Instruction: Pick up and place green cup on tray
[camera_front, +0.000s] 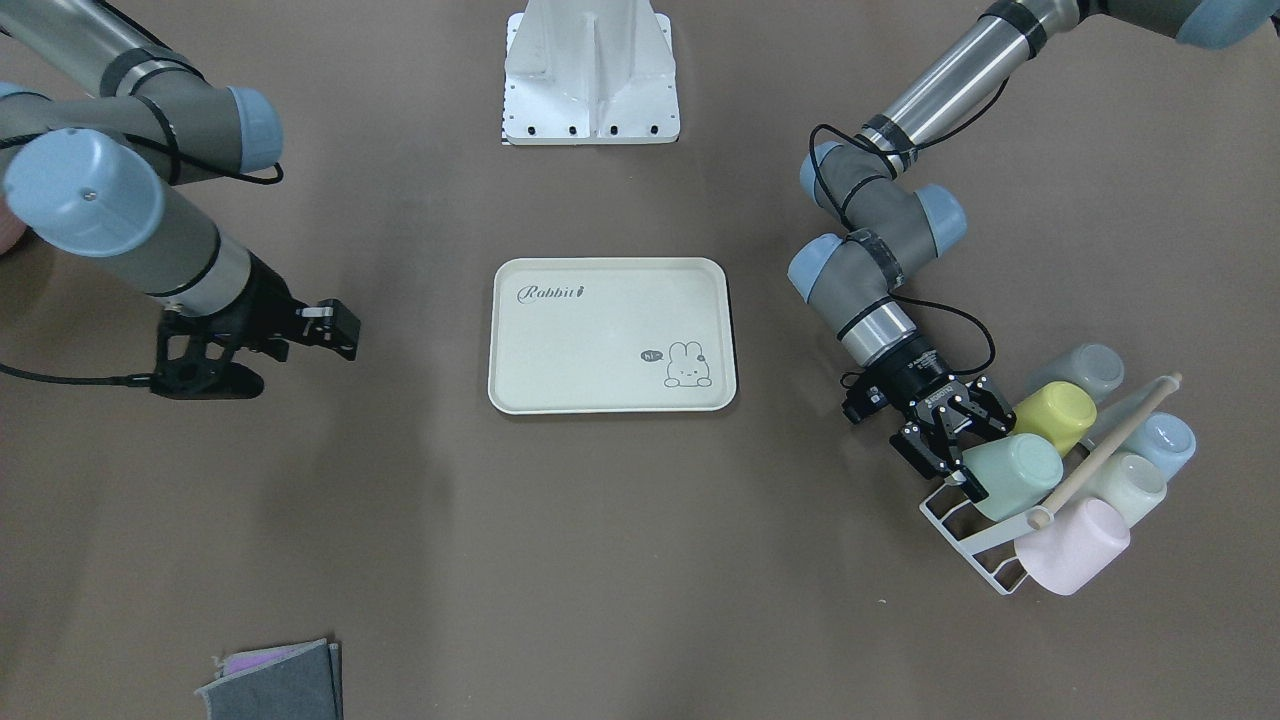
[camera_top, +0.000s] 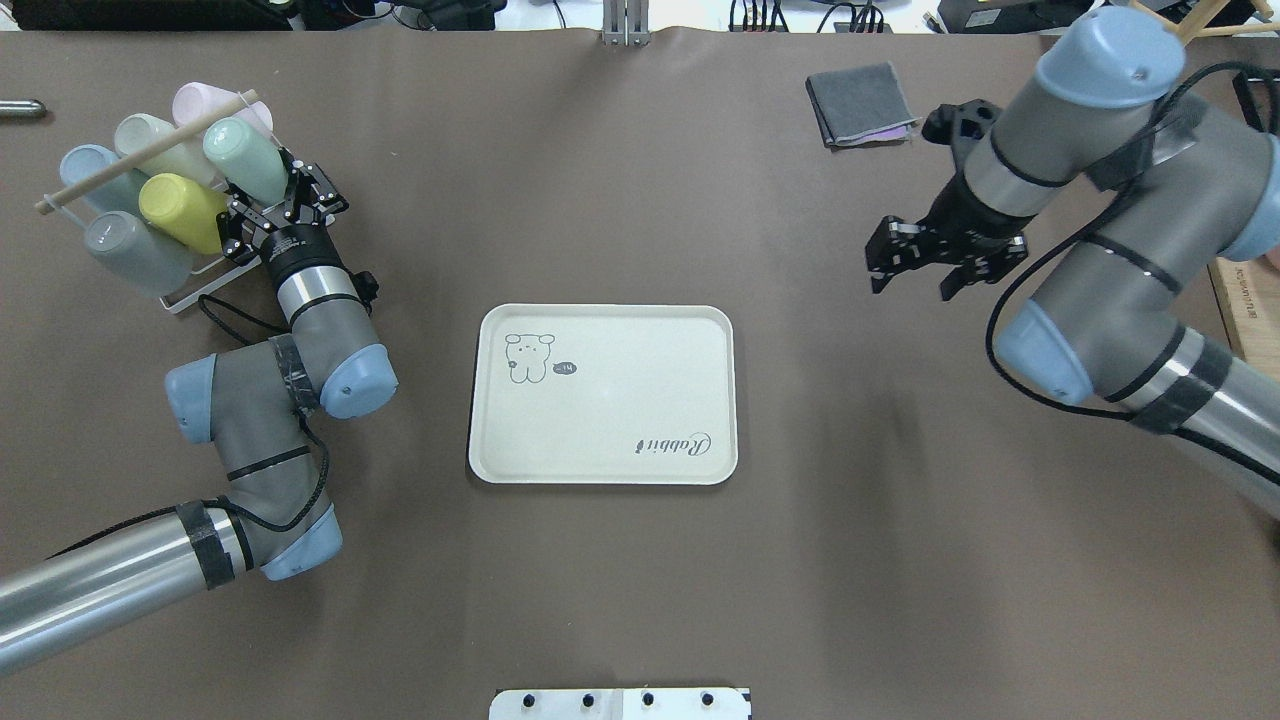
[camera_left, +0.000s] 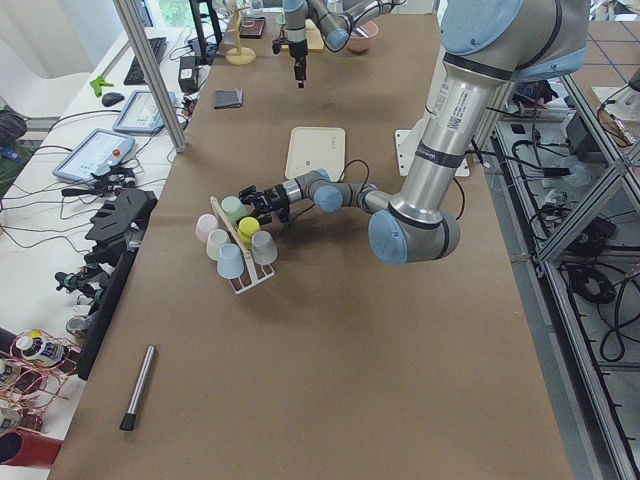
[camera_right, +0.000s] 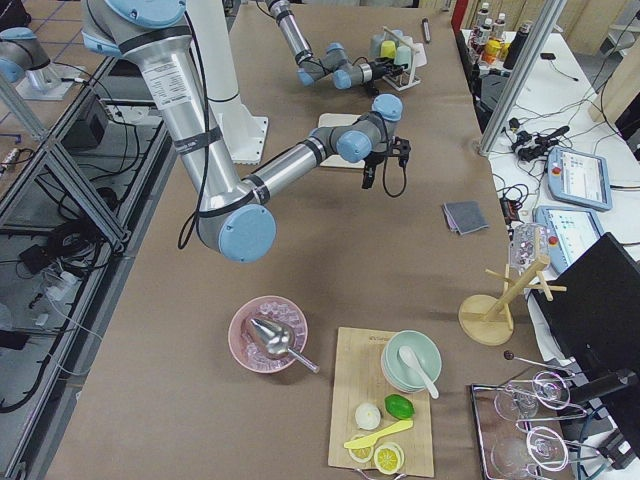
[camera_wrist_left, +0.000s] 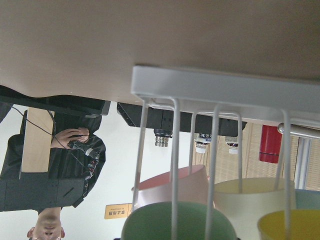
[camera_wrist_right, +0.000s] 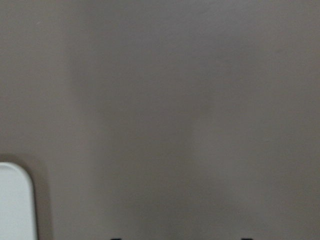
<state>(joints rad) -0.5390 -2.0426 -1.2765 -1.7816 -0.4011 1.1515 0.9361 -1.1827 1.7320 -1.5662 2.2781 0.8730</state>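
The green cup (camera_front: 1018, 474) stands upside down on a white wire rack (camera_front: 962, 527) at the table's left end, next to a yellow cup (camera_front: 1058, 414). My left gripper (camera_front: 968, 447) is open, with its fingers on either side of the green cup. In the overhead view the green cup (camera_top: 245, 160) sits just beyond that gripper (camera_top: 272, 205). The left wrist view shows the green cup (camera_wrist_left: 150, 225) behind the rack wires. The cream Rabbit tray (camera_front: 600, 340) lies at the table's middle with nothing on it. My right gripper (camera_top: 915, 283) is open and empty above bare table.
The rack also holds a pink cup (camera_front: 1075, 545), a whitish cup (camera_front: 1135, 485), a pale blue cup (camera_front: 1165, 440) and a grey cup (camera_front: 1090, 368) under a wooden rod (camera_front: 1105, 450). A folded grey cloth (camera_top: 860, 100) lies on the far right. The robot's base (camera_front: 590, 70) is behind the tray.
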